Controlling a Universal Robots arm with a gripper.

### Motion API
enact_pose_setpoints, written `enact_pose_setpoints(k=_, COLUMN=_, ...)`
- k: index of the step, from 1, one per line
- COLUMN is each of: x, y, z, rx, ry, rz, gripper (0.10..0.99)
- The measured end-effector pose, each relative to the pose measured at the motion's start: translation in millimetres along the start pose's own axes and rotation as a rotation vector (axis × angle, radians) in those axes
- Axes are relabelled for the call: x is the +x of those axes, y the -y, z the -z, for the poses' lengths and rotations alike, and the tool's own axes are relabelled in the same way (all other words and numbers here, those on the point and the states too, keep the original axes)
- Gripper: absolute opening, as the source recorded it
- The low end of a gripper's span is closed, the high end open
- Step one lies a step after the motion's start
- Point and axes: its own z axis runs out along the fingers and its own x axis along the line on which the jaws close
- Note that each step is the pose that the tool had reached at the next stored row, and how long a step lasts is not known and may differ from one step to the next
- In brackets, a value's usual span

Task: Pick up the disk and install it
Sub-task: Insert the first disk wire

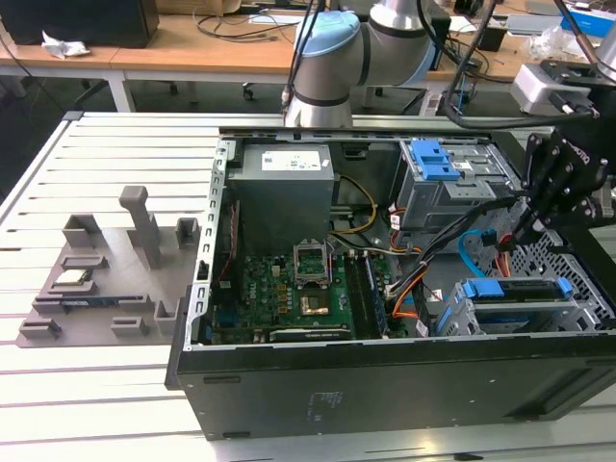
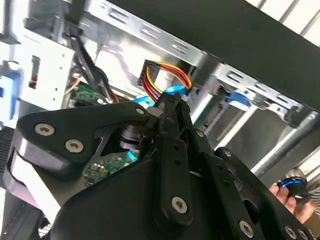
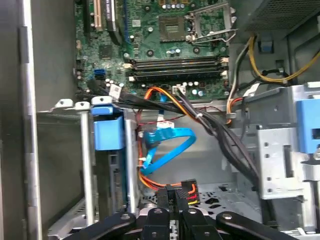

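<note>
Robot arm working inside an open computer case [image 1: 385, 395] on a desk [image 1: 96, 385].
The motherboard [image 1: 308, 289] lies mid-case. Further right, the disk [image 1: 510, 289] appears already seated in its metal cage. Rightmost, the gripper [image 3: 174, 202] is closed on a power connector [image 3: 176, 192]. Cabling seems the step in hand, calling for careful alignment with the disk's socket.

An open computer case [image 1: 385, 385] lies on its side on the slatted white surface [image 1: 96, 385]; inside, a green motherboard [image 1: 289, 294] sits below a grey power supply [image 1: 284, 192]; a grey fixture tray [image 1: 106, 279] lies well apart toward the exterior view's left; a light-blue flat cable [image 3: 167, 147] loops beside an orange cable [image 3: 165, 95] in the first wrist view.
</note>
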Motion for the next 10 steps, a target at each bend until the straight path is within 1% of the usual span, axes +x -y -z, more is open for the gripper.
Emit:
enact_pose_setpoints(k=1, x=6.3, y=0.4, z=-0.2, rx=0.000, ry=-0.0014, rz=0.000, gripper=0.169)
enact_pose_setpoints(k=2, x=19.2, y=1.3, z=-0.6, rx=0.000, ry=-0.0041, rz=0.000, gripper=0.169)
enact_pose_setpoints(k=3, x=36.3, y=2.6, z=-1.5, rx=0.001, ry=-0.0128, rz=0.000, gripper=0.169)
enact_pose_setpoints(k=4, x=36.9, y=2.8, z=-4.6, rx=0.001, ry=-0.0191, rz=0.001, gripper=0.169)
enact_pose_setpoints(k=5, x=36.9, y=2.8, z=-6.6, rx=0.001, ry=-0.0192, rz=0.002, gripper=0.169)
enact_pose_setpoints(k=10, x=34.1, y=3.6, z=-7.7, rx=0.001, ry=-0.0193, rz=0.004, gripper=0.169)
